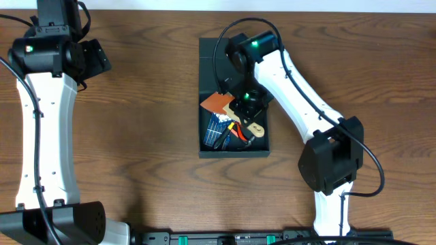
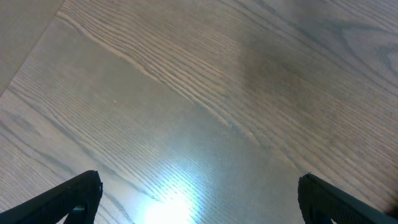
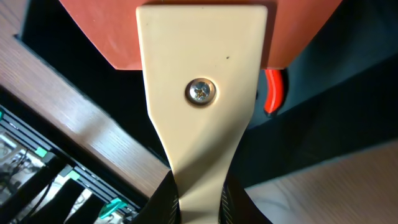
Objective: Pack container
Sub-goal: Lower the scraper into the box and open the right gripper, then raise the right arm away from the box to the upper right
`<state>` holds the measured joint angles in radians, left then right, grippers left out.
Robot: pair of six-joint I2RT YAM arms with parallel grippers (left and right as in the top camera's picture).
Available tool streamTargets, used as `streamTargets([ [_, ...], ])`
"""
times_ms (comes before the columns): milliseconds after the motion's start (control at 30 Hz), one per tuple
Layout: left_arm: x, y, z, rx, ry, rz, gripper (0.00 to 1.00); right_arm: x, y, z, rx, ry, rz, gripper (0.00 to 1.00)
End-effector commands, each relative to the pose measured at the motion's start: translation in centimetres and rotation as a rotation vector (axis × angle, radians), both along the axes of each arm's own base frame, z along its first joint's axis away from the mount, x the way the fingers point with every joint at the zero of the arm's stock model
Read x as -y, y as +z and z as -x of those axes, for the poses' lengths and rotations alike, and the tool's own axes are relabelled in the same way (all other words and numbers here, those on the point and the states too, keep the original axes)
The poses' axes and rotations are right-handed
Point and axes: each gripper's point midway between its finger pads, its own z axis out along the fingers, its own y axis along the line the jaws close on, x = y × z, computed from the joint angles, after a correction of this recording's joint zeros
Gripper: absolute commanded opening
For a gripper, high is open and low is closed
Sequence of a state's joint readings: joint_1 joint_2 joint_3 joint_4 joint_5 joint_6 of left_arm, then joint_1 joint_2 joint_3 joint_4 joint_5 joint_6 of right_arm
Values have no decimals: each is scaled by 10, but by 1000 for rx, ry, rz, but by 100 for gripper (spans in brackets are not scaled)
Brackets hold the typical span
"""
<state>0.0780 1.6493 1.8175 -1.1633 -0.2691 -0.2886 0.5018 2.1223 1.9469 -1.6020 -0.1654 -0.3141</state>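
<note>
The container [image 1: 208, 68], a dark rectangular box, lies open at the table's middle. Inside its near half are a small blue case [image 1: 216, 129] and a red-handled tool [image 1: 235, 126]. My right gripper [image 1: 246, 107] hangs over the box, shut on the narrow neck of a scraper's cream handle [image 3: 202, 62]. The scraper's orange blade [image 1: 216, 102] points away over the box's contents. In the right wrist view the gripper [image 3: 200, 199] has dark box interior [image 3: 348, 106] beneath it. My left gripper [image 1: 95, 58] is far left, open over bare wood [image 2: 199, 184].
A black rail with green clips [image 1: 225, 238] runs along the table's front edge and shows in the right wrist view [image 3: 37, 174]. The right arm's base [image 1: 332, 163] stands right of the box. Wood tabletop [image 1: 136, 122] stretches between the left arm and the box.
</note>
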Motion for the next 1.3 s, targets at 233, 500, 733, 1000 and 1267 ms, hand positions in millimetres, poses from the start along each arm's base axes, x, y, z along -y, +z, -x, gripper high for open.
streamTargets([
  [233, -3, 4, 2, 9, 14, -9, 98, 1, -23, 14, -29, 21, -19, 1],
  [500, -3, 4, 2, 9, 14, -9, 99, -4, -30, 2, 19, -9, -32, 13],
  [733, -3, 4, 2, 8, 14, -9, 99, 2, -31, -3, 49, -6, 7, 40],
  [1000, -3, 4, 2, 8, 14, -9, 98, 2, -31, -3, 48, -16, 7, 42],
  [1267, -3, 4, 2, 8, 14, -9, 99, -6, 6, -26, 134, -82, -30, 41],
])
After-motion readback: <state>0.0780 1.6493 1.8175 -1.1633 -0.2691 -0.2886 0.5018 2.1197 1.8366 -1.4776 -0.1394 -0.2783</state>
